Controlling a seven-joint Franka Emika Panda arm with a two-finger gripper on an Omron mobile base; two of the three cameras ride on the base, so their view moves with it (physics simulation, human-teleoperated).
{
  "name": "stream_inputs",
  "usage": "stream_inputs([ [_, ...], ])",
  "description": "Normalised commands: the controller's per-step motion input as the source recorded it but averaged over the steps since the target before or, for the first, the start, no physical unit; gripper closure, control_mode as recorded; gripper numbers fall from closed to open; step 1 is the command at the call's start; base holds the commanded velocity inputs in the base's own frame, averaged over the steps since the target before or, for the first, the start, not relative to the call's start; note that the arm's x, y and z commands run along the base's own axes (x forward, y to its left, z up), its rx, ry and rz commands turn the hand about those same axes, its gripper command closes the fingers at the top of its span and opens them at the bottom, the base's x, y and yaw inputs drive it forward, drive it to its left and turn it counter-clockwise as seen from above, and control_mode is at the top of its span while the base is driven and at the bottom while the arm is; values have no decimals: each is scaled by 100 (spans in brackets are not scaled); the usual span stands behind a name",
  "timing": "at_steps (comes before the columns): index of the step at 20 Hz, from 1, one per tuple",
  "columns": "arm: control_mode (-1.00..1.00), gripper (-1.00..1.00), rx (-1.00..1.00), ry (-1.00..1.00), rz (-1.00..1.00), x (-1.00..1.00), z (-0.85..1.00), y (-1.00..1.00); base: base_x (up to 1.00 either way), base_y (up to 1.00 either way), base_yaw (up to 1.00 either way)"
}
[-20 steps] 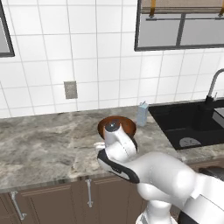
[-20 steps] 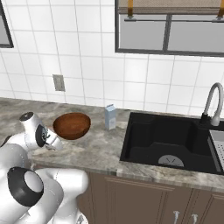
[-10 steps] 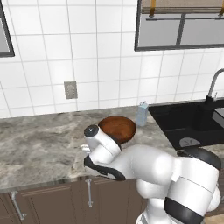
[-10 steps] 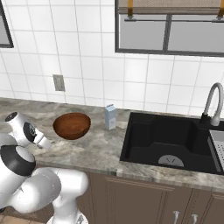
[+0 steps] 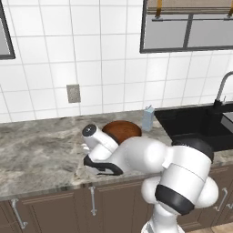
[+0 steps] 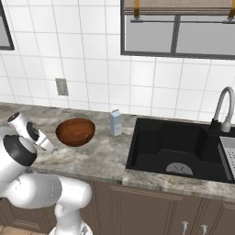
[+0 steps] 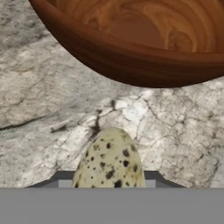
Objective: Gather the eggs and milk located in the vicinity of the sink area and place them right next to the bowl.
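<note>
Speckled cream and dark — that is the egg (image 7: 109, 159) in the hand view, its blunt tip rising at the bottom edge over grey marbled stone, with the wooden bowl (image 7: 131, 39) just beyond it across the top. The egg sits where the fingers would be, so the gripper appears to be holding it, though the fingertips themselves are hidden and I cannot tell how wide they stand.

From the right base view the bowl (image 6: 75, 131) rests on the counter (image 6: 101, 156) toward its left part, nearer the back wall than the front edge, and the arm's wrist bends over the counter just left of it. The milk (image 6: 115, 122) stands upright near the back, between the bowl and the sink (image 6: 179, 149), close to the basin's left rim. The grey faucet (image 6: 221, 110) curves up at the sink's far right.

In the left base view the milk (image 5: 148, 118) stands just right of the bowl (image 5: 122, 131) — apart from it.
</note>
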Motion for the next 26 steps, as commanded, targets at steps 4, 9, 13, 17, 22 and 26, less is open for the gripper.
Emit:
stream_inputs([
  [4, -100, 100, 0, -6, -6, 21, 0, 0, 0, 0, 0],
  [9, -100, 100, 0, -9, -3, 14, 0, 0, 0, 0, 0],
  [13, -100, 100, 0, -6, 0, 19, 0, 0, 0, 0, 0],
  [17, -100, 100, 0, -5, 0, 18, 0, -5, 0, 0, 0],
  [22, -100, 100, 0, -3, 0, 17, 0, -4, 0, 0, 0],
  [26, -100, 100, 0, 0, 0, 18, -2, -4, 0, 0, 0],
])
